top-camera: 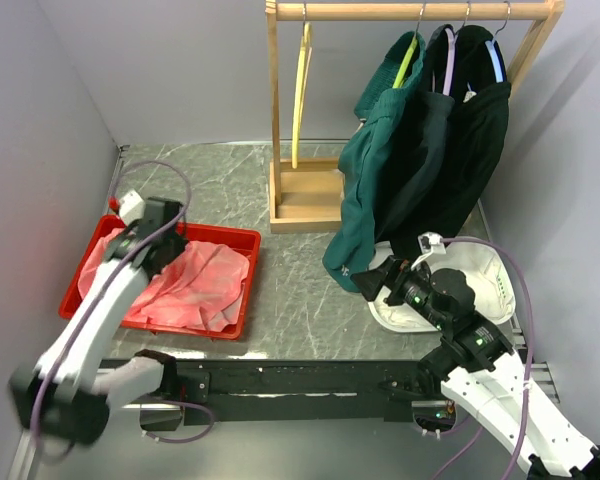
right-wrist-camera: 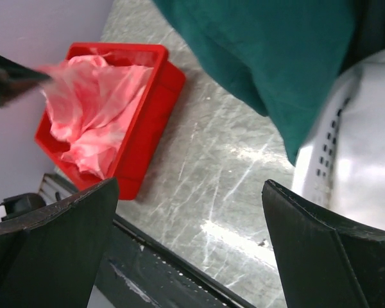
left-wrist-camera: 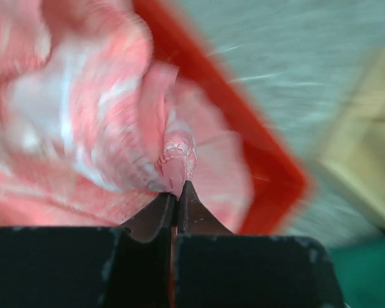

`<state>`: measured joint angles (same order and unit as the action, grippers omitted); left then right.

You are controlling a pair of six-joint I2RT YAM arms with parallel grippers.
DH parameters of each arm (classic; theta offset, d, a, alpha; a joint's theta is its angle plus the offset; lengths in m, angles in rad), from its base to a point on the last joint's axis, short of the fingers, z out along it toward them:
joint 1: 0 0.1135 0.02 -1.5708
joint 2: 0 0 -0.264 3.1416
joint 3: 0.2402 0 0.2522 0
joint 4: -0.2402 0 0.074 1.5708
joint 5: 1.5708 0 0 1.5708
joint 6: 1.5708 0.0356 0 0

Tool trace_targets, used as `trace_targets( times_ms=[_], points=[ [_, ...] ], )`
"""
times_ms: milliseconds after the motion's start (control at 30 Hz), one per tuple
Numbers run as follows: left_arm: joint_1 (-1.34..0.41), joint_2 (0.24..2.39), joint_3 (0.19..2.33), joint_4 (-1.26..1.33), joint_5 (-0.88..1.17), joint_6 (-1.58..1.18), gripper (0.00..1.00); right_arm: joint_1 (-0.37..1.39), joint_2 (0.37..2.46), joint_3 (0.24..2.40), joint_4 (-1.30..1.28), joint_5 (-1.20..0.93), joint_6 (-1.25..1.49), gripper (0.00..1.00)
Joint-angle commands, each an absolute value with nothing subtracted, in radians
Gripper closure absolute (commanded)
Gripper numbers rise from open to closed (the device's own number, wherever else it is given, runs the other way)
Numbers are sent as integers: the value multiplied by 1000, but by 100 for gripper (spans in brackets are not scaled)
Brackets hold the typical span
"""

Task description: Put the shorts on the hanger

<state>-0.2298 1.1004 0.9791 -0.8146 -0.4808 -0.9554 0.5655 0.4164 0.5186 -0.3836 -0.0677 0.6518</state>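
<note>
The salmon-pink shorts [top-camera: 195,285] lie bunched in the red tray [top-camera: 248,290] at the left. My left gripper [top-camera: 145,245] is over the middle of the tray, shut on a fold of the shorts [left-wrist-camera: 102,128]. The fabric is pinched between the closed fingertips [left-wrist-camera: 177,191] and rises up to them. The yellow hanger [top-camera: 300,90] hangs on the wooden rail at the back, bare. My right gripper [top-camera: 375,280] is open and empty above the table at the right [right-wrist-camera: 189,185]. Its view shows the shorts [right-wrist-camera: 96,109] and the tray [right-wrist-camera: 147,122] at the far left.
A wooden rack [top-camera: 305,195] stands at the back centre. Dark green garments [top-camera: 420,170] hang on other hangers at its right, down to the table. A white basket [top-camera: 485,285] sits under them beside my right gripper. Grey walls close in left and right.
</note>
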Motion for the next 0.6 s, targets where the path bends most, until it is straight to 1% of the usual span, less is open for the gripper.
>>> trace_targets(
  times_ms=[0,33,133,233,267,367,433,467,567],
  points=[
    [-247,922,1159,-764,-295,-720,99,603,463,592,-295,-106,621,0],
    [-247,922,1243,-788,-246,-706,99,610,472,600,-290,-91,621,0],
    [-249,919,1375,-815,-122,-635,99,663,497,630,-275,-68,624,0],
    [-250,917,1458,-796,-10,-597,99,738,523,670,-265,-17,630,0],
    [-250,925,1474,-795,86,-592,99,758,538,682,-264,0,632,1],
    [-259,936,1480,-767,246,-581,99,830,563,735,-253,75,632,1],
    [-288,934,1436,-727,313,-584,99,867,574,745,-247,98,632,1],
    [-307,934,1416,-715,330,-586,99,876,581,750,-244,109,634,1],
    [-438,937,1329,-660,273,-612,99,903,607,747,-218,126,647,1]
  ],
)
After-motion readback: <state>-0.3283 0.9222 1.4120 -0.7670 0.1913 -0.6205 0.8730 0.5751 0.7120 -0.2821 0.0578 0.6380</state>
